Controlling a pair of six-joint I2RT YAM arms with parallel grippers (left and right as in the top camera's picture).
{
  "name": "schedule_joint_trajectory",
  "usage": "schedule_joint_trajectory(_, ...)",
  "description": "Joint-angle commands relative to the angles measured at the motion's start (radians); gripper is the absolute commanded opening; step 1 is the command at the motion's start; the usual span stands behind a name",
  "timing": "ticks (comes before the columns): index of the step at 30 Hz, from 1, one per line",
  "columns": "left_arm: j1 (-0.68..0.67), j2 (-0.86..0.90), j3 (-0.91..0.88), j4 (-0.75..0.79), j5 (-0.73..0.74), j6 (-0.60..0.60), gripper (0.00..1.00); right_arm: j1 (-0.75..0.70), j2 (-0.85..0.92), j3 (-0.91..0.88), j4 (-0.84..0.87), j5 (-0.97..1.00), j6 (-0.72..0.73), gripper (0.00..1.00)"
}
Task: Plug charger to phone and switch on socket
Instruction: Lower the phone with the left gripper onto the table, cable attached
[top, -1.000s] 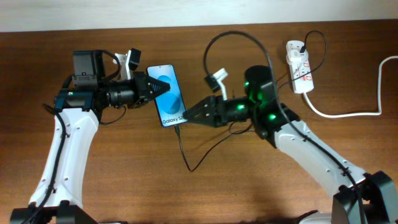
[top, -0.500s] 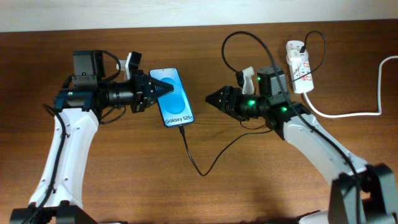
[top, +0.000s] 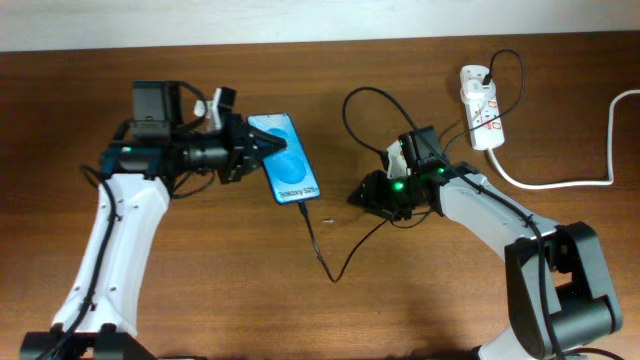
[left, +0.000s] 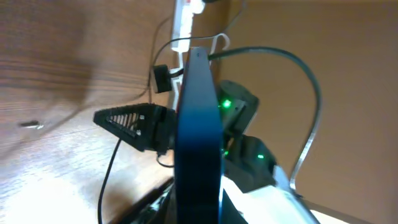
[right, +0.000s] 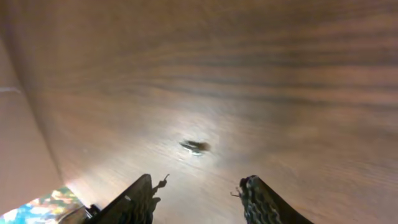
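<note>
At table centre, my left gripper (top: 266, 147) clamps phone (top: 293, 172); charger (top: 318, 245) meets its lower edge; my right gripper (top: 360, 195) part open.

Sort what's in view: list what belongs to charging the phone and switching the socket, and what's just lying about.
Job: phone, clamped in the left gripper; charger, running from the phone's lower end; socket with its white cord.
Lying about: small dark bit on the table, near the open right gripper.

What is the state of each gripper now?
Left gripper: closed, holding the phone.
Right gripper: open, holding nothing.
</note>
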Motion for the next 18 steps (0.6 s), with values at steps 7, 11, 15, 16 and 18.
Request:
schedule_joint_trajectory(7, -0.051, -0.011, 0.000, 0.021, -0.143, 0.067, 0.00, 0.003, -0.006, 0.009, -0.008, 0.021, -0.067, 0.49)
schedule_joint_trajectory(11, -0.051, -0.008, 0.000, 0.021, -0.158, 0.146, 0.00, -0.005, -0.006, 0.011, -0.013, 0.020, -0.067, 0.50)
schedule_joint_trajectory(15, -0.051, 0.020, 0.000, 0.021, -0.158, 0.168, 0.00, -0.010, -0.006, 0.011, -0.079, 0.019, -0.087, 0.50)
schedule_joint_trajectory(16, -0.051, 0.030, 0.000, 0.021, -0.157, 0.168, 0.00, -0.010, -0.006, 0.011, -0.082, 0.016, -0.098, 0.50)
schedule_joint_trajectory(18, -0.051, 0.056, 0.000, 0.017, -0.156, 0.169, 0.00, -0.010, -0.006, 0.011, -0.085, 0.000, -0.142, 0.51)
